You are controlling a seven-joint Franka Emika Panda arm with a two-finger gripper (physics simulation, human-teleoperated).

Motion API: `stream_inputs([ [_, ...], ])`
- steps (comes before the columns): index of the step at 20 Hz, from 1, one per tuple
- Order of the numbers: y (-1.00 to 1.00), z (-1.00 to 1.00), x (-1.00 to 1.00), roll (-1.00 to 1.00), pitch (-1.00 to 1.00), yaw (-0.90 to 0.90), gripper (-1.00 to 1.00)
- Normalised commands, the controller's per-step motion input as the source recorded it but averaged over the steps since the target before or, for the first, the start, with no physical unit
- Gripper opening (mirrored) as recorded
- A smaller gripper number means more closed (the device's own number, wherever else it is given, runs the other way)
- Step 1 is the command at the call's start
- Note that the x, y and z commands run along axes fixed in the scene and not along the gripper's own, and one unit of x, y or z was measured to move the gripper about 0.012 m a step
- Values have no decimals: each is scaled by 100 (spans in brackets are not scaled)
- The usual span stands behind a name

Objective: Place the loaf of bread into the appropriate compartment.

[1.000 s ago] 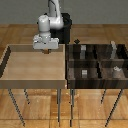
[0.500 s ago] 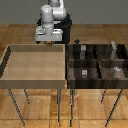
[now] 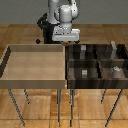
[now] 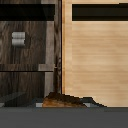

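Arm hangs upright, fingers pointing down.

- A white robot arm with a dark base stands at twelve o'clock, its pale grey gripper hanging above the seam between the two trays; how the jaws stand cannot be told.
- A light wooden, shallow open tray sits at nine o'clock.
- A dark wooden compartmented organiser sits at three o'clock, touching the tray.
- Small grey objects lie in its compartments.
- Thin metal legs stand on the wood-plank floor.
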Motion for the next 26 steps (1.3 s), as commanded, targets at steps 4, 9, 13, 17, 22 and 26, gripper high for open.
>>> stream_inputs([
  [4,100,0,0,0,0,0,-100],
  [9,80,0,3,0,0,0,-100],
  [13,0,0,75,0,0,0,-100],
  [17,0,0,100,0,0,0,-100],
  [22,0,0,60,0,0,0,100],
  [26,0,0,0,0,0,0,100],
])
